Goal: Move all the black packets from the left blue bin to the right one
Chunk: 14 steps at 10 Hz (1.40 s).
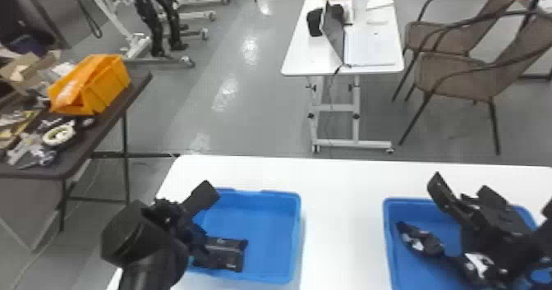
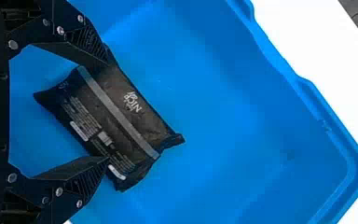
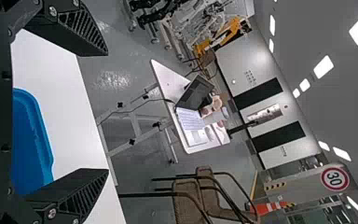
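Straddling a black packet (image 2: 119, 114), the left pincer (image 1: 208, 223), fingers apart

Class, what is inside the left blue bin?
In the bin lies one black packet, near the left hand. The packet covers the bin floor beneath it; in the head view, the left arm hides part of the bin.

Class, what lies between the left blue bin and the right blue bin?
Between the left bin and the right bin lies only a bare strip of white table, as the head view shows.
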Each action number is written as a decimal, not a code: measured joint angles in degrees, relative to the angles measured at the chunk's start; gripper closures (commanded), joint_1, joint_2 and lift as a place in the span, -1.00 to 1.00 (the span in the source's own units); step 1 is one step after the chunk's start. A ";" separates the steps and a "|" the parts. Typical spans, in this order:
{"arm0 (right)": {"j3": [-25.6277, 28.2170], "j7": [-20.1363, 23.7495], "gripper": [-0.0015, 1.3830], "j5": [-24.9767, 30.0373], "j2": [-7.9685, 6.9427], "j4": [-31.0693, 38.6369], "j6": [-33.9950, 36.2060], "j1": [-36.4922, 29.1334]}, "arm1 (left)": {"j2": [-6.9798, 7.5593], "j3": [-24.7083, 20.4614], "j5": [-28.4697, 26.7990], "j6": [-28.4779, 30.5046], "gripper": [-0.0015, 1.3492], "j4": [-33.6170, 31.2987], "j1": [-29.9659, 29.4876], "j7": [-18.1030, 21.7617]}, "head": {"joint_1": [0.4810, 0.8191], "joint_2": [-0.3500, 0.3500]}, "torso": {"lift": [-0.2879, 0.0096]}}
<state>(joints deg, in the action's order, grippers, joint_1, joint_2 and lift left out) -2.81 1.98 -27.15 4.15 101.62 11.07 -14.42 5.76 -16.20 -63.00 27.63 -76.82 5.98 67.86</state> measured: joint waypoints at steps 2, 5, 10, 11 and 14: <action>0.00 0.34 -0.81 -0.29 0.02 -0.29 0.00 0.09 | -0.14 0.79 1.52 -1.18 -0.51 4.50 1.76 -2.75 | 0.27 0.61 | 0.94; 0.00 0.80 -0.81 -0.92 0.07 -0.51 0.00 0.28 | 0.24 1.39 2.76 -1.80 0.09 11.24 3.87 -4.22 | 0.27 0.59 | 0.94; -0.07 1.28 -0.81 -1.56 0.07 -1.05 0.00 0.51 | -0.37 0.67 7.36 -3.32 0.78 9.21 3.69 -1.76 | 0.27 0.50 | 0.94; -0.14 1.28 -0.81 -1.62 0.07 -1.07 0.00 0.54 | -0.71 0.66 8.79 -3.88 0.78 6.54 3.15 -0.35 | 0.27 0.49 | 0.94; -0.18 1.44 -0.81 -1.84 0.07 -1.16 0.00 0.54 | -1.83 0.47 12.09 -5.19 0.78 -3.32 1.40 2.59 | 0.27 0.39 | 0.94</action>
<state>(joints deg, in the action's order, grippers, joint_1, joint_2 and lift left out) -2.99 3.42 -28.99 4.22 100.46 11.07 -13.88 3.94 -15.73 -50.91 22.44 -80.14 7.37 70.45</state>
